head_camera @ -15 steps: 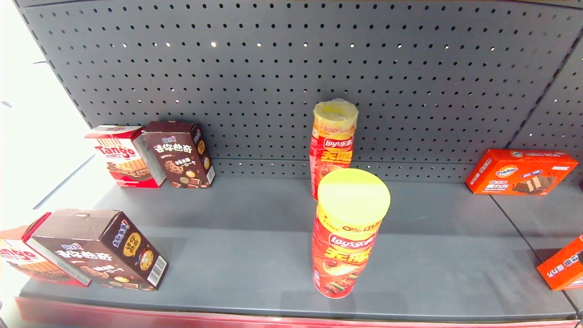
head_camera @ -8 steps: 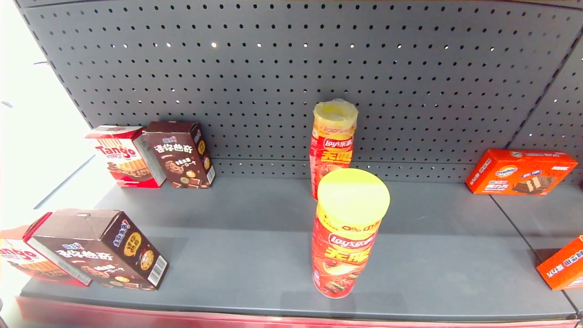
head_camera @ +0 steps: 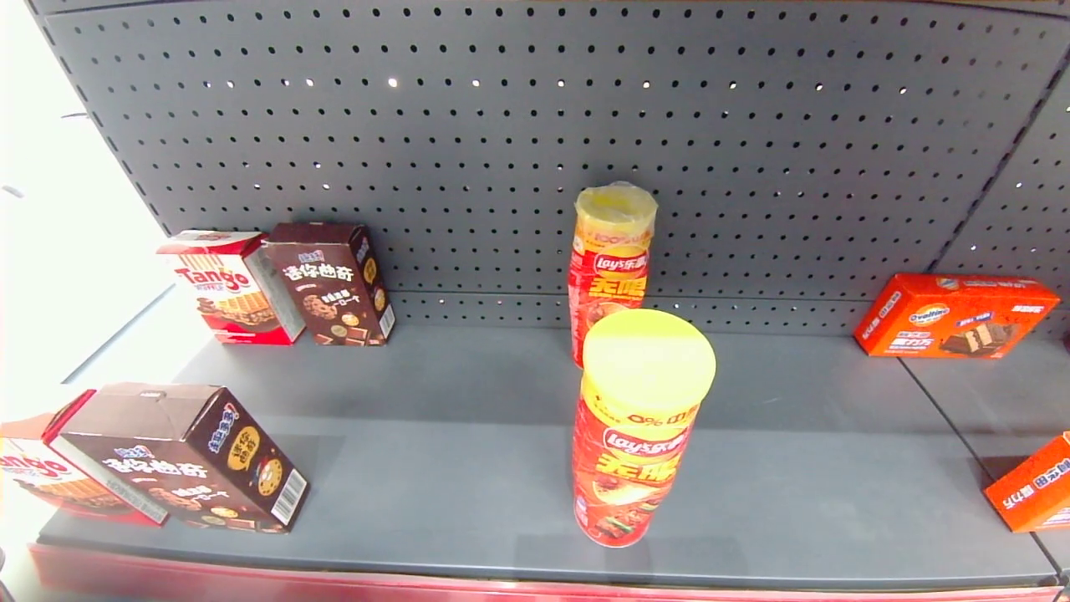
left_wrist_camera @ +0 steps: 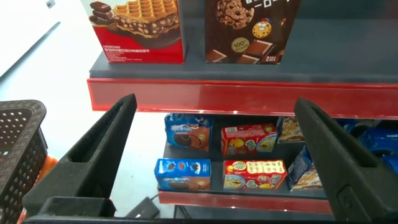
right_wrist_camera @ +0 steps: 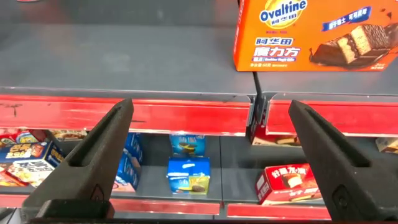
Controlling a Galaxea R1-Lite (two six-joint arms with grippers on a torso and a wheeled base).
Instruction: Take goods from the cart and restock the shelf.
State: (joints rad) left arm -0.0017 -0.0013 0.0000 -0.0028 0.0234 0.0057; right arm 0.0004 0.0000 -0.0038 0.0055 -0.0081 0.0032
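Note:
Two red chip cans with yellow lids stand on the grey shelf (head_camera: 468, 468): one near the front (head_camera: 635, 426), one behind it by the pegboard (head_camera: 610, 267). At the shelf's left are a red wafer box (head_camera: 226, 288) and a brown cookie box (head_camera: 334, 284) at the back, and another brown cookie box (head_camera: 188, 456) with a red box (head_camera: 42, 477) at the front. Orange boxes sit at the right (head_camera: 953, 318) (head_camera: 1032, 489). My left gripper (left_wrist_camera: 214, 155) is open below the shelf's red edge (left_wrist_camera: 249, 96). My right gripper (right_wrist_camera: 211, 155) is open in front of an orange box (right_wrist_camera: 314, 34).
A dark perforated back panel (head_camera: 535, 125) rises behind the shelf. Lower shelves hold small snack boxes (left_wrist_camera: 249, 155) (right_wrist_camera: 189, 174). A black mesh basket (left_wrist_camera: 18, 155) is beside the left gripper.

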